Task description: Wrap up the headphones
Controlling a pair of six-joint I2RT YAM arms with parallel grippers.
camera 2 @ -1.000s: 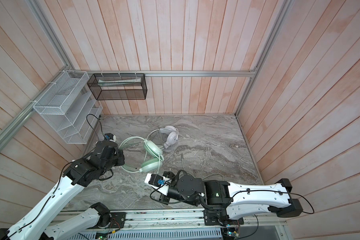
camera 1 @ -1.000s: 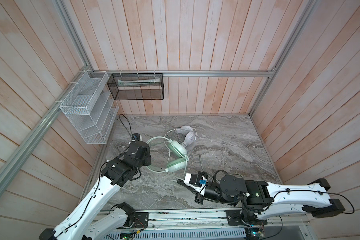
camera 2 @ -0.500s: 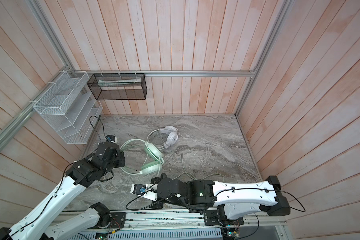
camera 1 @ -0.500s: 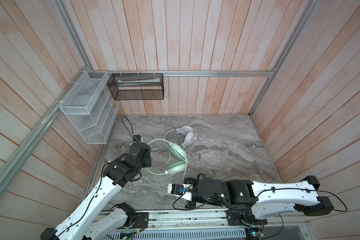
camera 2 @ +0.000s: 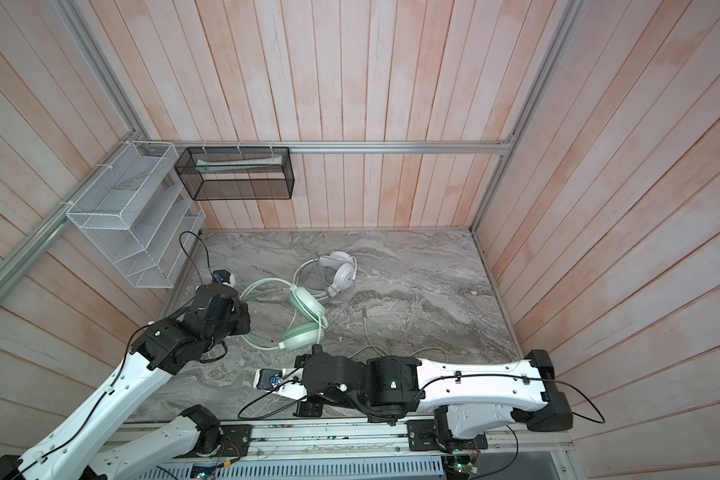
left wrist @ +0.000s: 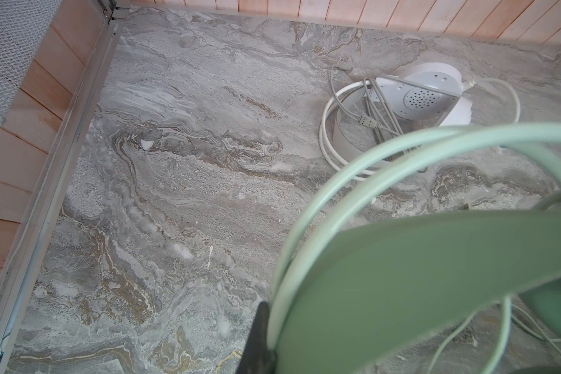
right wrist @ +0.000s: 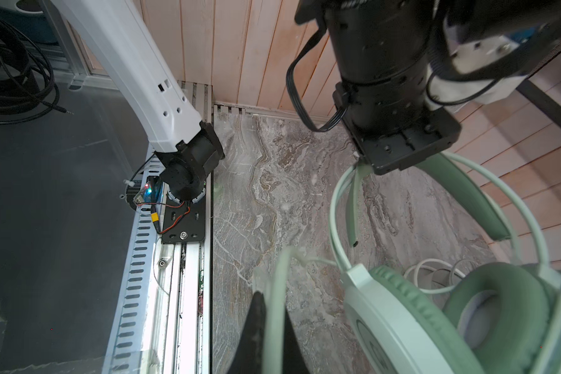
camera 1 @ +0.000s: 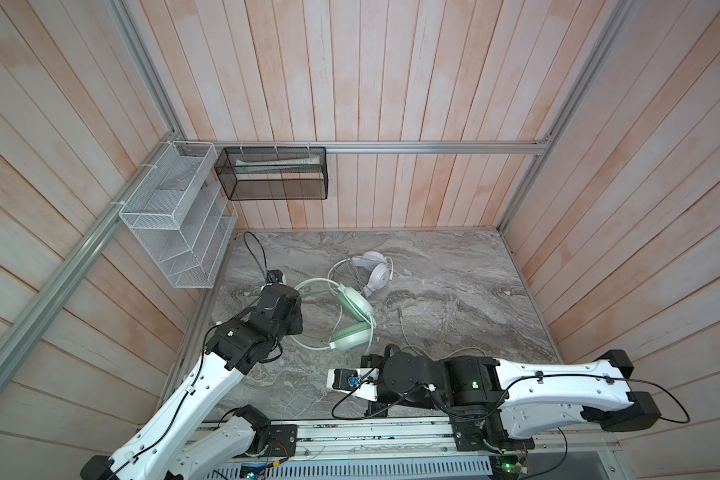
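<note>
The mint green headphones (camera 1: 352,318) lie left of centre on the marble table (camera 1: 454,286), earcups stacked toward the middle. My left gripper (left wrist: 271,319) is shut on their wide headband (left wrist: 434,275); in both top views it sits at the band's left end (camera 2: 233,309). My right gripper (right wrist: 272,302) is shut on their thin mint cable (right wrist: 277,278), close beside an earcup (right wrist: 402,320); from above its fingers are hidden under the wrist. The white headphones (camera 1: 377,272) rest behind, cable coiled around them (left wrist: 327,129).
A white wire rack (camera 1: 175,224) hangs on the left wall and a black mesh basket (camera 1: 275,174) on the back wall. A loose pale cable with a plug end (camera 1: 400,316) trails across the marble toward the right arm. The arms' rail (camera 1: 350,432) runs along the front edge.
My right arm has swung left along the front edge, carrying the cable with it. The mint headphones shifted slightly. The left gripper stays put on the headband.
</note>
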